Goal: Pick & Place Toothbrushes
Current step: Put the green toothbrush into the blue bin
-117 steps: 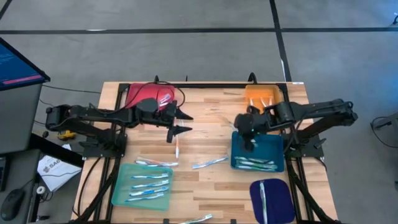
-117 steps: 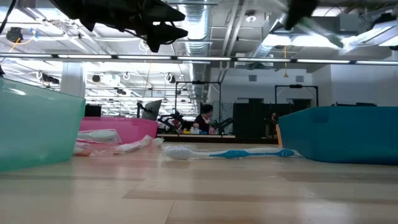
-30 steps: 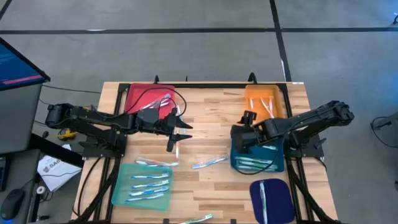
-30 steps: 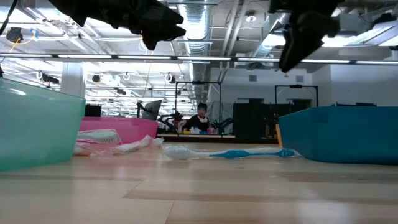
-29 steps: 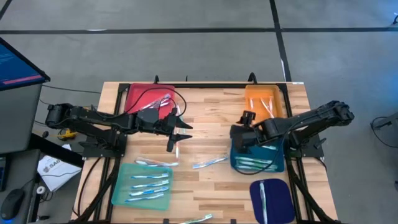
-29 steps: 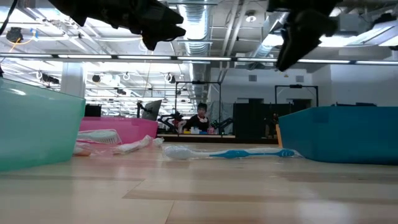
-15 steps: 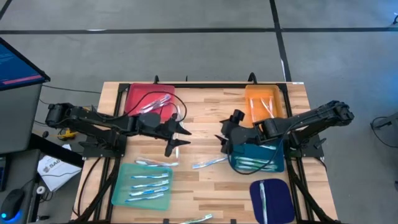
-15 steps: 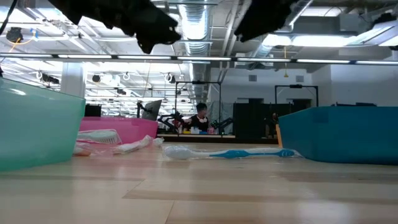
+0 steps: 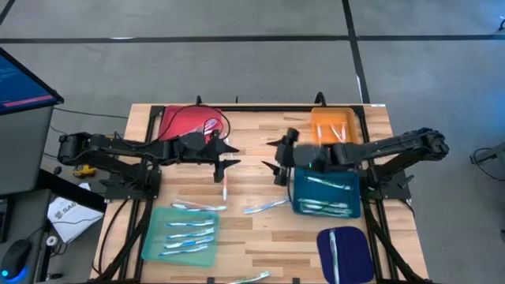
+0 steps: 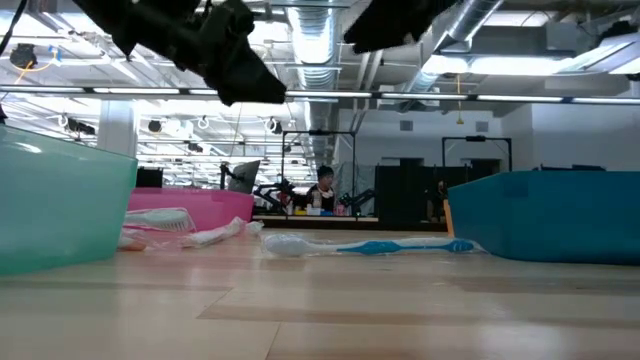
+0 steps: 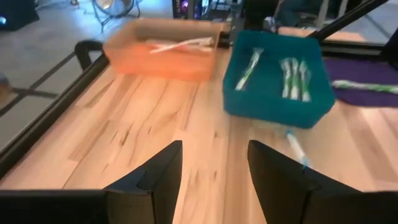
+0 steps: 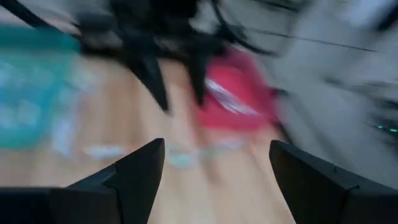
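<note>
Left end effector (image 9: pixel 229 156) released, empty, just beside the red tray (image 9: pixel 183 121) on its inner side. Right end effector (image 9: pixel 274 155) released, empty, further from the red tray, beside the blue bin (image 9: pixel 327 195). Toothbrushes (image 9: pixel 264 207) lie loose on the tabletop (image 9: pixel 260 237) below the red tray; others rest in the red tray, blue bin, orange tray (image 9: pixel 335 126), teal tray (image 9: pixel 182 234) and purple tray (image 9: pixel 345 252).

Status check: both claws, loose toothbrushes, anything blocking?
Left claw open, empty, above mid-table. Right claw open, empty, beside the dark teal tray. Loose toothbrushes on the wood between the trays. Nothing blocking them.
</note>
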Robot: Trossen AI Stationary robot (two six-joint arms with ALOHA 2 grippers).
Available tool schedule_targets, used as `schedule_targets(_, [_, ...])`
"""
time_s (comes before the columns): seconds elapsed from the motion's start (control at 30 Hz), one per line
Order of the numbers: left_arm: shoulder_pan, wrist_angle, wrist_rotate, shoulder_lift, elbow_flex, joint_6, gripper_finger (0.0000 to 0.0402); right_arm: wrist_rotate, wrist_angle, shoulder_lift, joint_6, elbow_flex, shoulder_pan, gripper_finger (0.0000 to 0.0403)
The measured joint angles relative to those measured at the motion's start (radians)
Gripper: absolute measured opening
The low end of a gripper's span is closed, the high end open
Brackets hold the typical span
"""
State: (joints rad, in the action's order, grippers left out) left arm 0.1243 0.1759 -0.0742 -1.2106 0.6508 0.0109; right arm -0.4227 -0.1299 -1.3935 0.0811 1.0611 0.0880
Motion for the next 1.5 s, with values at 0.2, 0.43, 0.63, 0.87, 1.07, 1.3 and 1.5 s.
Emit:
schedule_targets(0.2, [0.029, 0.007, -0.007, 0.0, -0.008, 0.027, 0.0177, 0.56, 0.426, -0.028, -0.214, -0.181, -0.23, 0.0286])
schedule_targets(0.43, [-0.019, 0.037, 0.083, 0.054, -0.01, 0.053, 0.0177, 0.552, 0.659, -0.106, -0.326, -0.22, -0.228, 0.0286])
schedule_targets(0.63, [-0.075, 0.06, 0.148, 0.178, -0.008, 0.049, 0.0177, 0.554, 0.82, -0.191, -0.236, -0.17, -0.184, 0.0286])
schedule_targets(0.87, [-0.163, 0.054, 0.16, 0.343, -0.041, 0.055, 0.0177, 0.28, 0.587, -0.311, -0.419, 0.031, -0.244, 0.0286])
schedule_targets(1.07, [-0.228, 0.051, 0.159, 0.425, -0.042, 0.054, 0.0177, 0.213, 0.162, -0.468, -0.589, 0.247, -0.301, 0.0286])
schedule_targets(1.3, [-0.266, 0.045, 0.159, 0.454, -0.041, 0.046, 0.0177, 0.29, 0.047, -0.66, -0.674, 0.413, -0.299, 0.0286])
schedule_targets(1.5, [-0.267, 0.042, 0.158, 0.453, -0.041, 0.048, 0.0177, 0.293, -0.112, -0.769, -0.643, 0.56, -0.276, 0.0286])
